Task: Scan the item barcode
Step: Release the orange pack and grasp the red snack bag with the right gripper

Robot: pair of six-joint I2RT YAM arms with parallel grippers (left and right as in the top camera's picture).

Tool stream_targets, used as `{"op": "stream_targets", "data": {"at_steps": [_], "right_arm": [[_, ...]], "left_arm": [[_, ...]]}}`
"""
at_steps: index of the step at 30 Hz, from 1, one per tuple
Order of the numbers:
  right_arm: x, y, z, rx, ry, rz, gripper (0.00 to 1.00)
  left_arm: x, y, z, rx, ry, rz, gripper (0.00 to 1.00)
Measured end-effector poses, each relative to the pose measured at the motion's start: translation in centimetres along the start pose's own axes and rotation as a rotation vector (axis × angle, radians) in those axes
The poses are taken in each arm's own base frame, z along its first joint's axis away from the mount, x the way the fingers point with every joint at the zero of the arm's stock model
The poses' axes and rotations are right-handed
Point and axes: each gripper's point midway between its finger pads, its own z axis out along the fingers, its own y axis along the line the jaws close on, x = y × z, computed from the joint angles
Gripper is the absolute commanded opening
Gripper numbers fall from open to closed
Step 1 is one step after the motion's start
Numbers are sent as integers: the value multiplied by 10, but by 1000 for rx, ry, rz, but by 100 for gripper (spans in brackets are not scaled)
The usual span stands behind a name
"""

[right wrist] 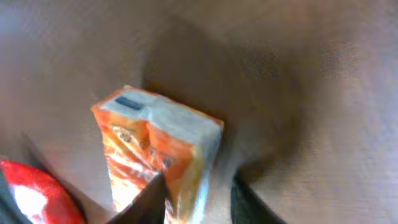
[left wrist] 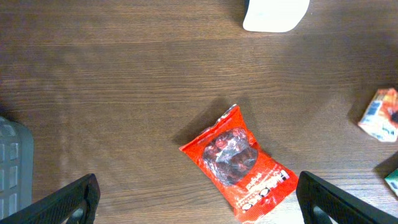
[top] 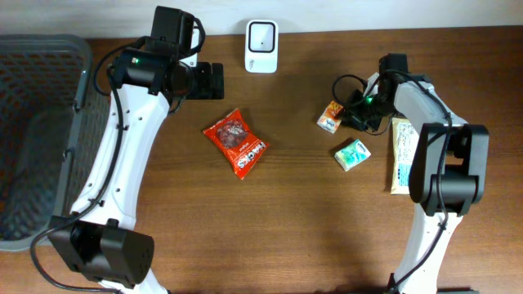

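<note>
Straddling the orange carton [right wrist: 155,143] toward the worktop's [top: 286,237] right edge, the right end effector [right wrist: 196,198] shows no clear clamp; cannot tell. The carton looks light and stiff, best pinched across its narrow sides.

I see the item, a small orange-and-white carton [top: 329,117], lying at a slant in the right half of the table, nearer the far edge. Its pale end face carries a dark patch, and its other end sits between the right gripper [right wrist: 199,198] fingers; I cannot tell if they clamp it. The white scanner [top: 261,36] stands mid far edge.
</note>
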Motion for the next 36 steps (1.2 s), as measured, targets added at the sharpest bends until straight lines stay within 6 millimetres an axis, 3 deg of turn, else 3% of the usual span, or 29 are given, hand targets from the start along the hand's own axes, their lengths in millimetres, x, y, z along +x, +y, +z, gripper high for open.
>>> {"op": "stream_targets", "data": {"at_steps": [2,3,4,6,8,11,13,14,16,17,19,22,24,25,26,27,30,31,32,34,36], "right_arm": [[4,1,-12,42,24,-3,48],[7,6,-22,60,40,-3,58],[0,26,-39,43,5,-56,72],[11,67,-54,22,-6,-215,77],[34,96,-39,17,27,-382,77],[97,157,-3,-16,102,-647,78],[112,174,12,-30,108,-679,78],[127,171,40,-9,163,-655,78],[132,157,67,21,216,-600,75],[136,151,77,35,242,-577,45],[141,152,81,35,253,-575,37],[147,155,82,20,271,-579,44],[146,161,83,-9,260,-586,41],[145,162,84,-13,253,-588,33],[144,160,90,-21,248,-572,14],[147,156,92,-17,260,-567,4],[151,152,95,-21,277,-555,4],[150,148,94,-10,280,-545,4],[145,132,89,50,285,-516,4],[119,88,59,213,254,-428,4],[83,58,7,287,163,-364,27]], "left_arm": [[0,0,0,0,0,0,99],[0,0,0,0,1,0,99],[0,0,0,0,0,0,99],[0,0,0,0,0,0,99],[0,0,0,0,0,0,99],[0,0,0,0,0,0,99],[0,0,0,0,-1,0,99],[0,0,0,0,0,0,99],[0,0,0,0,0,0,99],[0,0,0,0,0,0,99],[0,0,0,0,0,0,99],[0,0,0,0,0,0,99],[0,0,0,0,0,0,99],[0,0,0,0,-1,0,99],[0,0,0,0,0,0,99],[0,0,0,0,0,0,99],[0,0,0,0,0,0,99],[0,0,0,0,0,0,99],[0,0,0,0,0,0,99],[0,0,0,0,-1,0,99],[0,0,0,0,0,0,99]]}}
